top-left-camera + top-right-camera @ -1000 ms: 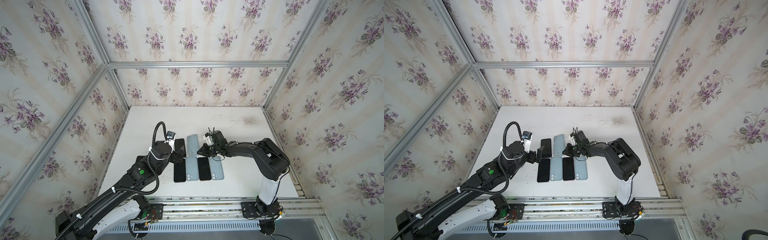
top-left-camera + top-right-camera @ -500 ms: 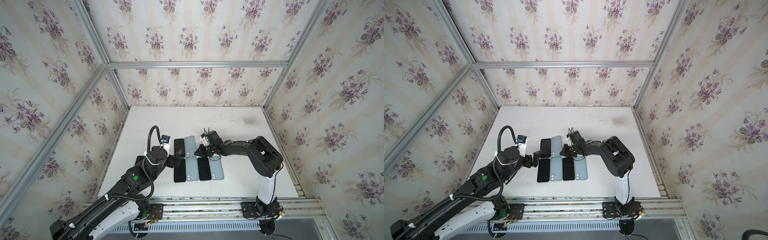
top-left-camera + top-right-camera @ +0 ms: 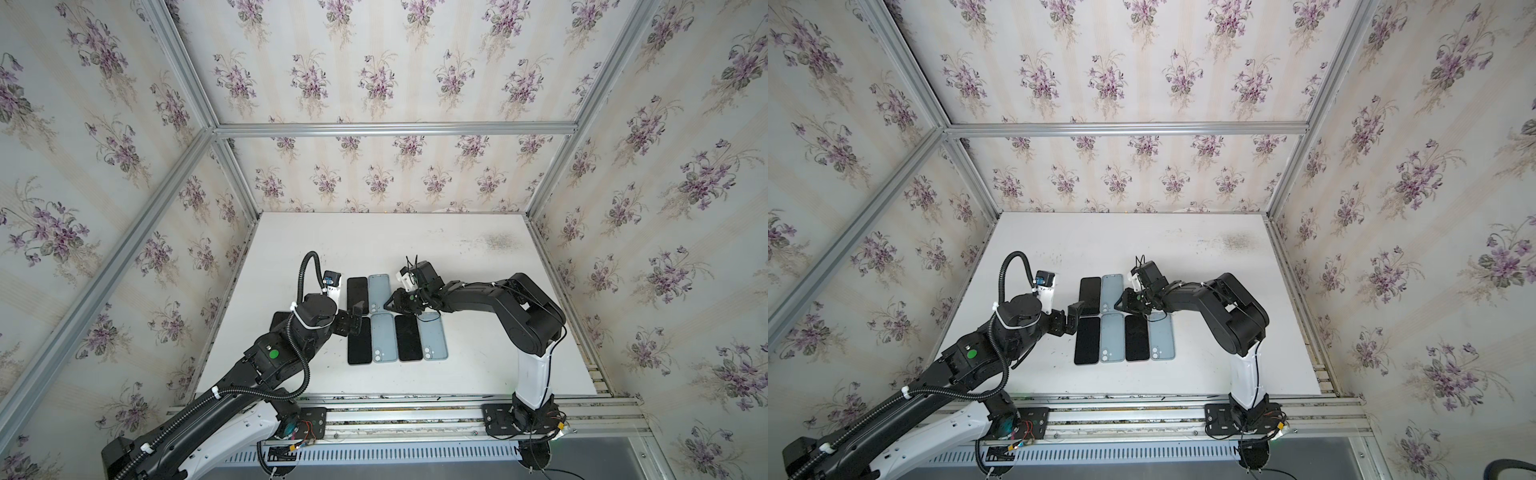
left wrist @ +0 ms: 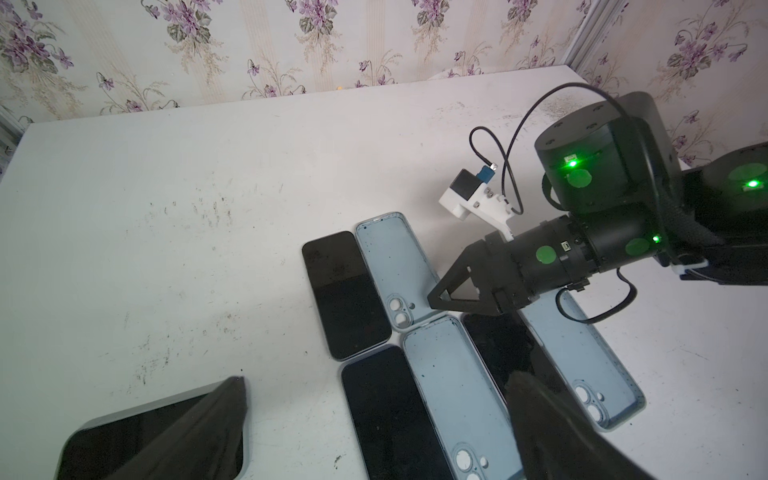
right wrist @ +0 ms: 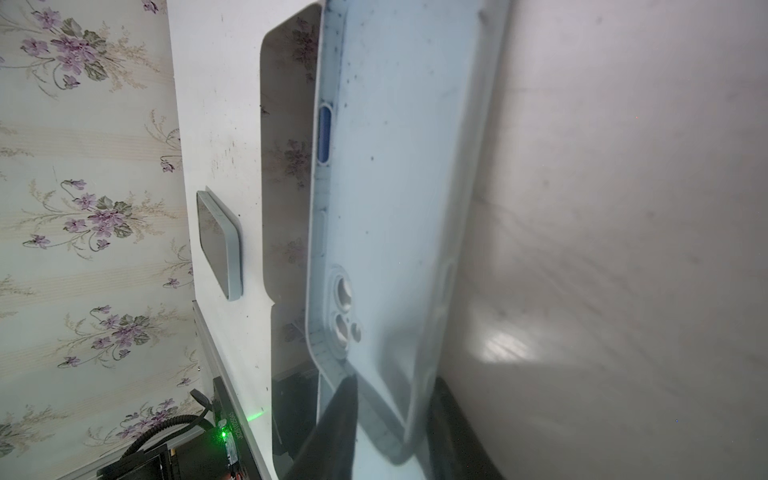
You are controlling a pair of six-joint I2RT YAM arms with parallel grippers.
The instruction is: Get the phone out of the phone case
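Observation:
A phone in a pale blue phone case (image 4: 104,440) lies screen up at the table's left, partly under my left arm (image 3: 277,320), also in the right wrist view (image 5: 220,245). My left gripper (image 4: 380,415) hangs open over a bare black phone (image 4: 386,415) in the front row, holding nothing. My right gripper (image 5: 392,380) sits at the camera-hole corner of the empty back-row case (image 5: 395,187). Its fingers (image 5: 336,415) stand apart, one over the case's inside and one outside its wall. In both top views that gripper (image 3: 390,305) (image 3: 1124,303) is low beside that case (image 3: 379,293).
On the white table (image 3: 478,365) lie a back-row black phone (image 3: 357,295) and a front row of phone (image 3: 359,340), empty case (image 3: 383,337), phone (image 3: 408,337), empty case (image 3: 434,338). Flowered walls enclose three sides. An aluminium rail (image 3: 415,411) runs along the front.
My right gripper has slid left along the back-row case and its jaws have parted from shut. The left gripper has drawn back slightly toward the front row.

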